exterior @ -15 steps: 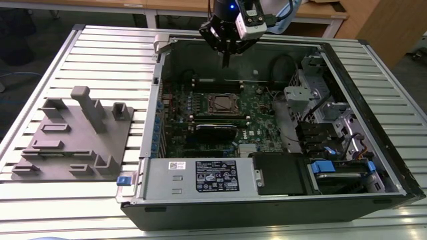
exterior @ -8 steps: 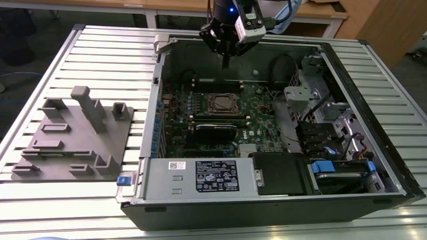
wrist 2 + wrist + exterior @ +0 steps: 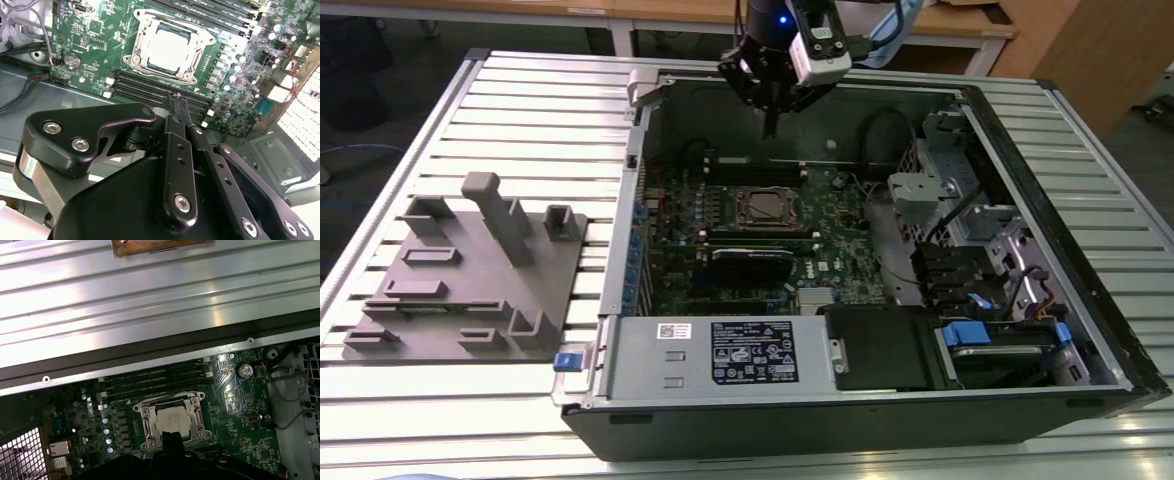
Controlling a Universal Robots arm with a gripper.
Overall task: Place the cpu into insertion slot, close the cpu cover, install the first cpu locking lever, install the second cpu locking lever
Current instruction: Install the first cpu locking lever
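My fingers (image 3: 770, 128) are pressed together, holding nothing, above the insertion slot (image 3: 766, 208). The cpu (image 3: 171, 48) sits inside it, with the cpu cover (image 3: 146, 25) shut around it.

Slatted aluminium table (image 3: 520, 110) carries two things. Open computer case (image 3: 881, 400) sits toward the exterior view's right edge, running nearly from the table's far edge to its near edge. Grey fixture plate (image 3: 467, 290) with upright blocks lies flat near the exterior view's left edge, just beside the case, not touching it.
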